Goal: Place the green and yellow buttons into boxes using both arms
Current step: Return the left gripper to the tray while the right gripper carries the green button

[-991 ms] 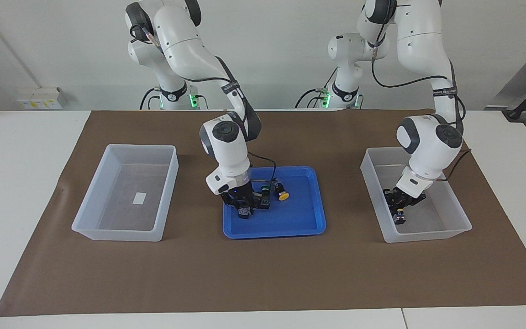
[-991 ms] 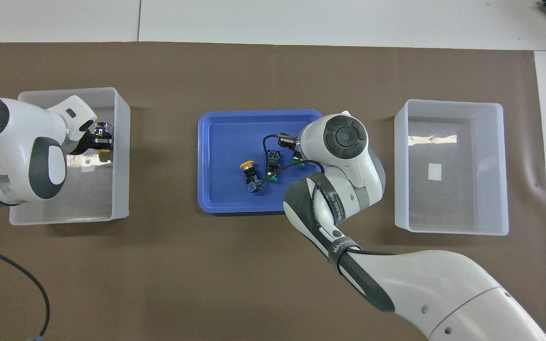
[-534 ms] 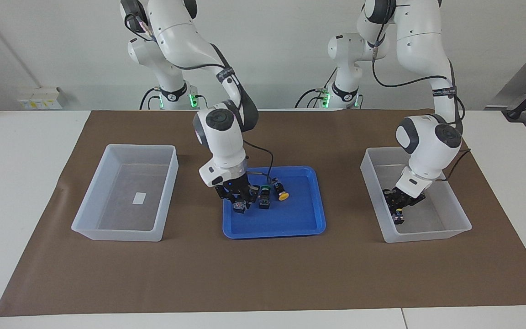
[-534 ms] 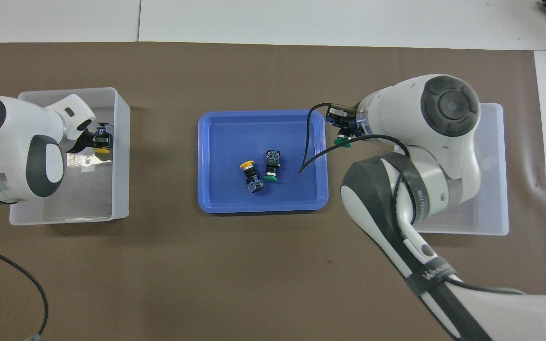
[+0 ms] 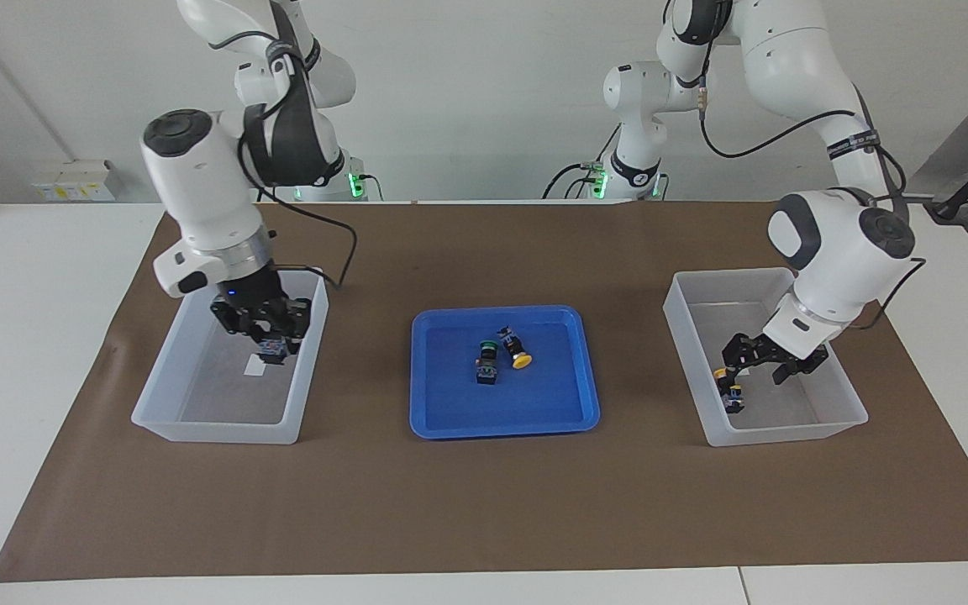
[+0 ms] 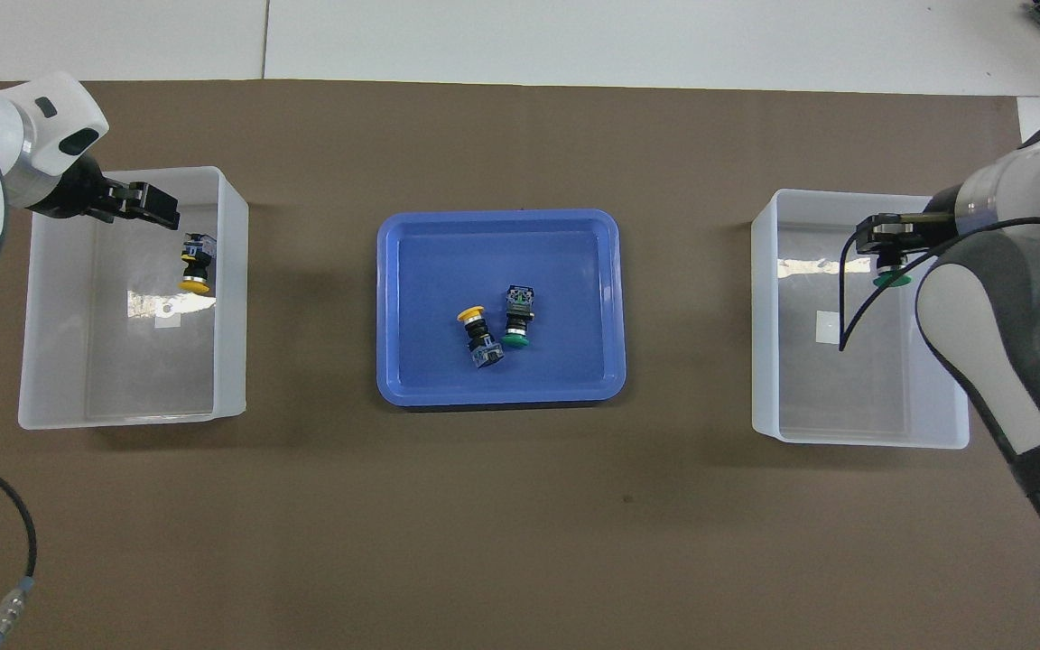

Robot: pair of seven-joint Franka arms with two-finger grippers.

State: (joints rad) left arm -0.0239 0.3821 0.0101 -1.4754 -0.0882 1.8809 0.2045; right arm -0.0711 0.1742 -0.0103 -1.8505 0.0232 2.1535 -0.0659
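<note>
The left gripper (image 5: 760, 370) has its jaws wide apart and holds nothing. It hangs just above the dropped yellow button (image 5: 732, 393). That button has a black blocky body and a round yellow cap. It lies in the left arm's box (image 5: 786, 433), up near 1 o'clock in the overhead view.

The right gripper (image 5: 270, 340) is closed tight on the held green button (image 6: 892, 278), green cap toward 6 o'clock in the overhead view. It hangs over the right arm's box (image 5: 215, 433).

Two more buttons lie in the blue tray (image 5: 501, 424). The tray yellow button (image 6: 477, 334) is just beside the tray green button (image 6: 516, 320), at its 8 o'clock in the overhead view.

A moment ago the left gripper was pinching the yellow button; now it has let go and pulled back. The right gripper was over the tray's edge and has carried its button to the box.
</note>
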